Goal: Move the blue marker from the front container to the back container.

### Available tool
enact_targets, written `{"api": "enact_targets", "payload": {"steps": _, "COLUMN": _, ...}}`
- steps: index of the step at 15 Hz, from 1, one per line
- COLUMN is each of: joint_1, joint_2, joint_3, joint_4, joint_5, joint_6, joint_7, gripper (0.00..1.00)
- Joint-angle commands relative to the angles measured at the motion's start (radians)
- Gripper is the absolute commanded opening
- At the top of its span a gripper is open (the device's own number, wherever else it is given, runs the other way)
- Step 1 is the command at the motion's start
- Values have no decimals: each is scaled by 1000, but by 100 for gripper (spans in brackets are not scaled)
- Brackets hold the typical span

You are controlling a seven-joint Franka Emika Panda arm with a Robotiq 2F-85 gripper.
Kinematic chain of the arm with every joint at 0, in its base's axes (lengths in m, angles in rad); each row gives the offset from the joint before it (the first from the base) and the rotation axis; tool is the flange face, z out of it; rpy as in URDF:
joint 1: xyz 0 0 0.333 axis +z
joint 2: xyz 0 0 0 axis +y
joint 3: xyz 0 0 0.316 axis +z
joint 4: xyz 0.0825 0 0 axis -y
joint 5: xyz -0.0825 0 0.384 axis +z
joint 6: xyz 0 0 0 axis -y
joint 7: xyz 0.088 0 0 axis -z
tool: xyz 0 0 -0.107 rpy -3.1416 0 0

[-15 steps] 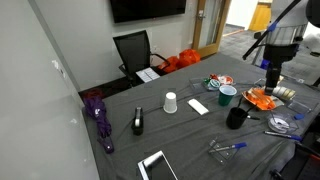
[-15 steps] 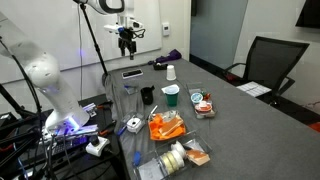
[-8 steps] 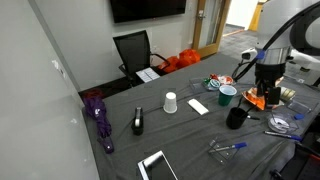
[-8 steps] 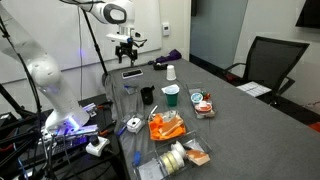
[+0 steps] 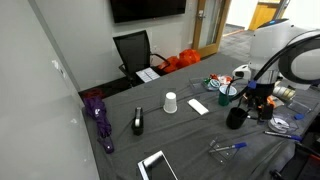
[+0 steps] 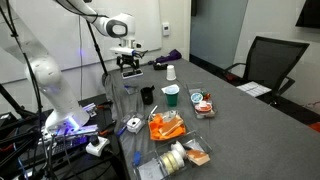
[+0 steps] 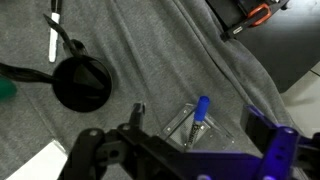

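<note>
I see grey cloth point(image 7: 150, 50) over the table, matt and slightly rough. The front container point(image 7: 176, 126) is clear, glossy plastic, the blue marker point(image 7: 201, 110) smooth plastic, and the black cup point(image 7: 82, 85) looks shiny.

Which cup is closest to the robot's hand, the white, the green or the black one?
The black cup. It stands nearest the hand; the green mug is a bit farther off, and the white cup farther still.

The marker point(image 7: 201, 114) lies aslant in the tray point(image 7: 178, 127), and in the wrist view the cup point(image 7: 82, 85) stands to their left. In an exterior view the mug point(image 5: 227, 95) sits behind that cup. The paper cup point(image 5: 170, 102) stands mid-table point(image 5: 180, 135) just beside a flat card point(image 5: 198, 107). The tablet point(image 5: 156, 165) lies at the near edge.
</note>
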Motion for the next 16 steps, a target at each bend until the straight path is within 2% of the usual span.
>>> {"api": "enact_targets", "payload": {"steps": 1, "joint_1": -7, "joint_2": 41, "joint_3": 11, "joint_4": -43, "joint_5": 3, "joint_6": 104, "joint_7": -45, "gripper": 100}}
{"api": "enact_targets", "payload": {"steps": 4, "joint_1": -13, "joint_2": 75, "joint_3": 15, "joint_4": -52, "joint_5": -3, "joint_6": 144, "joint_7": -40, "gripper": 100}}
{"api": "enact_targets", "payload": {"steps": 5, "joint_1": -14, "joint_2": 53, "joint_3": 16, "joint_4": -38, "joint_5": 2, "joint_6": 99, "joint_7": -26, "gripper": 100}}
{"api": "enact_targets", "payload": {"steps": 10, "joint_1": -16, "joint_2": 72, "joint_3": 18, "joint_4": -40, "joint_5": 2, "joint_6": 114, "joint_7": -26, "gripper": 100}}
{"api": "enact_targets", "payload": {"steps": 12, "joint_1": -10, "joint_2": 103, "joint_3": 30, "joint_4": -37, "joint_5": -21, "joint_6": 132, "joint_7": 3, "gripper": 100}}
{"api": "enact_targets", "payload": {"steps": 16, "joint_1": 4, "joint_2": 153, "joint_3": 62, "joint_4": -41, "joint_5": 20, "joint_6": 175, "joint_7": -9, "gripper": 100}}
